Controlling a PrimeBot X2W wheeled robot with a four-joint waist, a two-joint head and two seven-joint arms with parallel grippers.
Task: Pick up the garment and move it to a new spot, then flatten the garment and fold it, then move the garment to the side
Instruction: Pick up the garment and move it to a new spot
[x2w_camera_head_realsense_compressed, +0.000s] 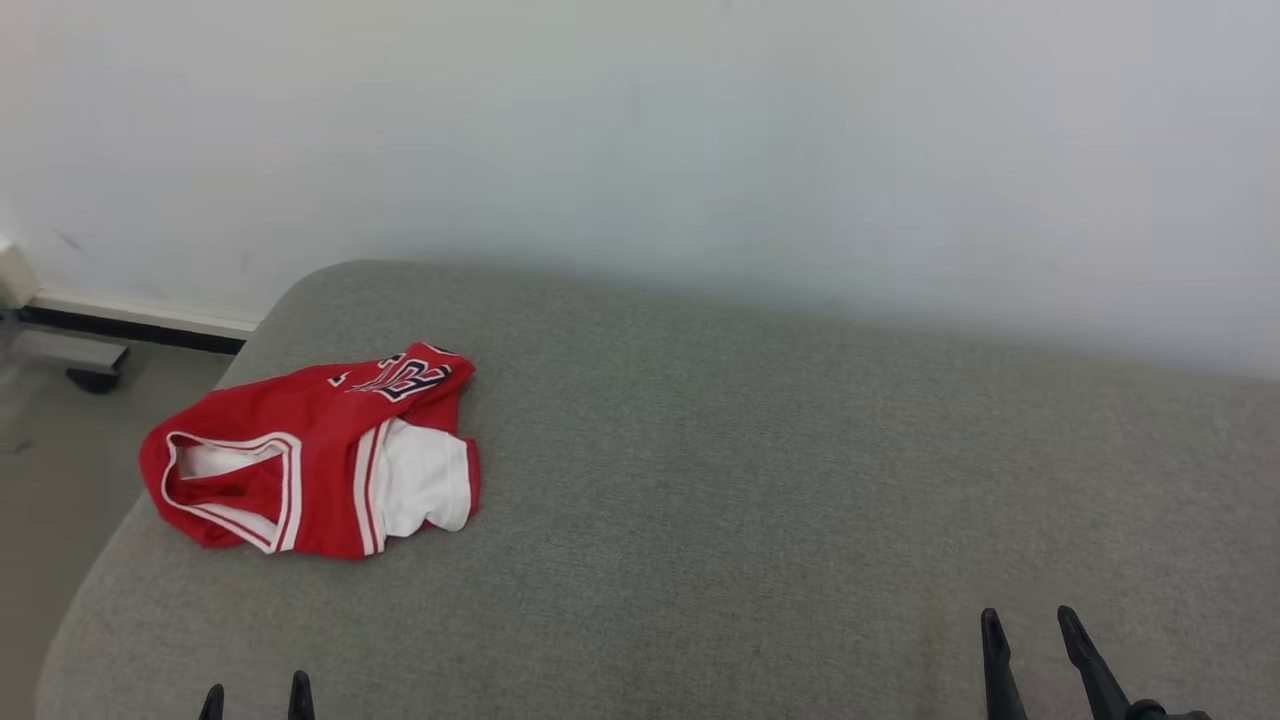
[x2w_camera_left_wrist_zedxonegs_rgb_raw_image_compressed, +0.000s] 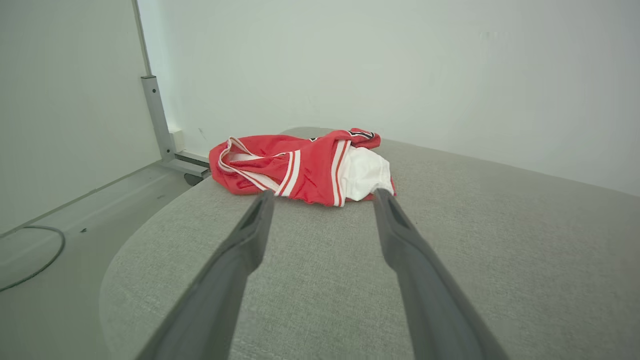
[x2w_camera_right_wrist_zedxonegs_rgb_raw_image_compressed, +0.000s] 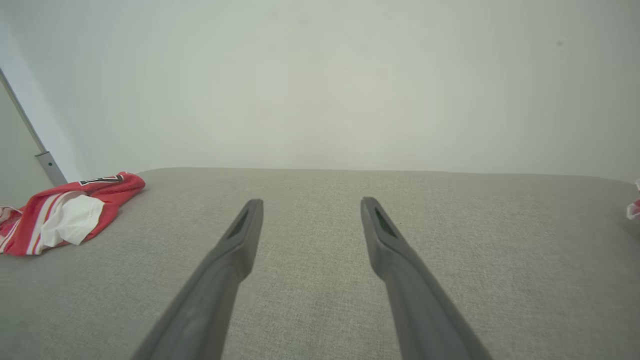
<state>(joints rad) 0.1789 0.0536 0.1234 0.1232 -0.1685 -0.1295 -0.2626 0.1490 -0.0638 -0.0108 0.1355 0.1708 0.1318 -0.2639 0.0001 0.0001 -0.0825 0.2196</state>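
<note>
The garment (x2w_camera_head_realsense_compressed: 315, 460) is a red jersey with white trim and a white inner patch, lying crumpled on the left part of a grey padded surface (x2w_camera_head_realsense_compressed: 750, 480). In the left wrist view the garment (x2w_camera_left_wrist_zedxonegs_rgb_raw_image_compressed: 305, 167) lies just beyond the fingertips of my left gripper (x2w_camera_left_wrist_zedxonegs_rgb_raw_image_compressed: 324, 196), which is open and empty. In the head view the left gripper (x2w_camera_head_realsense_compressed: 256, 692) shows at the bottom edge, well short of the garment. My right gripper (x2w_camera_head_realsense_compressed: 1030, 622) stands open at the lower right, far from the cloth. From the right wrist view the garment (x2w_camera_right_wrist_zedxonegs_rgb_raw_image_compressed: 65, 215) sits at the far left and the right gripper (x2w_camera_right_wrist_zedxonegs_rgb_raw_image_compressed: 310, 205) holds nothing.
A white wall (x2w_camera_head_realsense_compressed: 700, 130) rises behind the grey surface. Bare floor (x2w_camera_head_realsense_compressed: 60, 430) lies off the left edge, with a metal post (x2w_camera_left_wrist_zedxonegs_rgb_raw_image_compressed: 157, 120) and a dark cable (x2w_camera_left_wrist_zedxonegs_rgb_raw_image_compressed: 35, 255) on it. A small red and white scrap (x2w_camera_right_wrist_zedxonegs_rgb_raw_image_compressed: 634, 206) shows at the far right edge.
</note>
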